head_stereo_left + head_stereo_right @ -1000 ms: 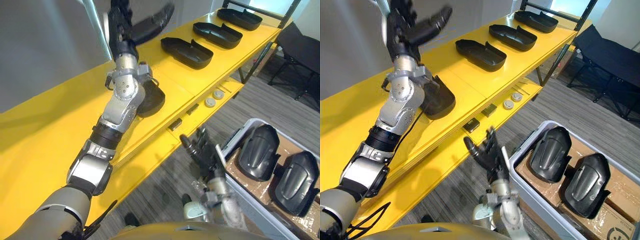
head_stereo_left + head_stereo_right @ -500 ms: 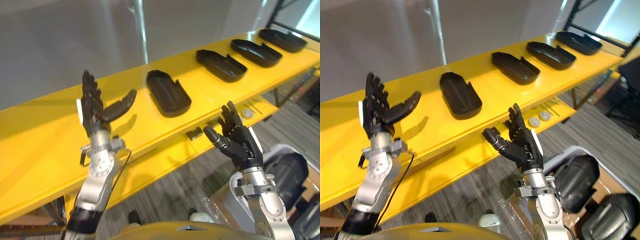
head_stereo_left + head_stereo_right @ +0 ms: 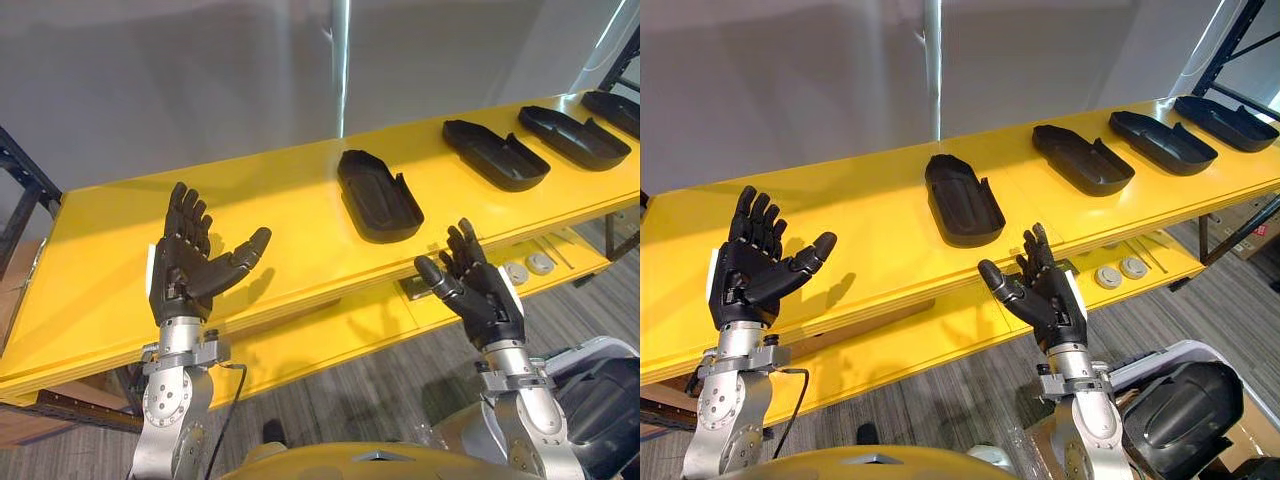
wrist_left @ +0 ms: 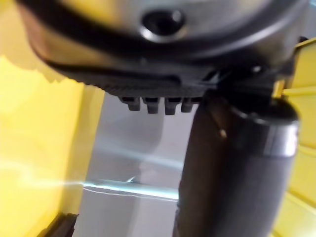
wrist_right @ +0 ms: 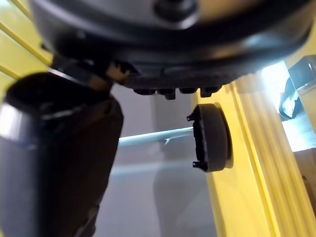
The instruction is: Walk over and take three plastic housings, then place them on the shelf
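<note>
Since a second ago the left hand has drawn back from its long reach over the shelf, and the right hand has risen from low beside the bin. The camera has swung round as well.

The left hand now stands at the lower left of the frame. Its palm faces right, its fingers are straight up and slightly spread, and its thumb angles out to the right. It holds nothing. The right hand stands right of centre in the lower frame, fingers upright and apart, thumb out to the left, and it too is empty.

Four housings lie hollow side up in a row on the yellow shelf, well apart from one another. They run from the first housing at centre through the second and third to the fourth at the upper right. Each has its long axis across the shelf's depth, from wall to front edge, slanting from upper left to lower right in the frame.

Two more housings lie in the bin at the lower right corner.
</note>
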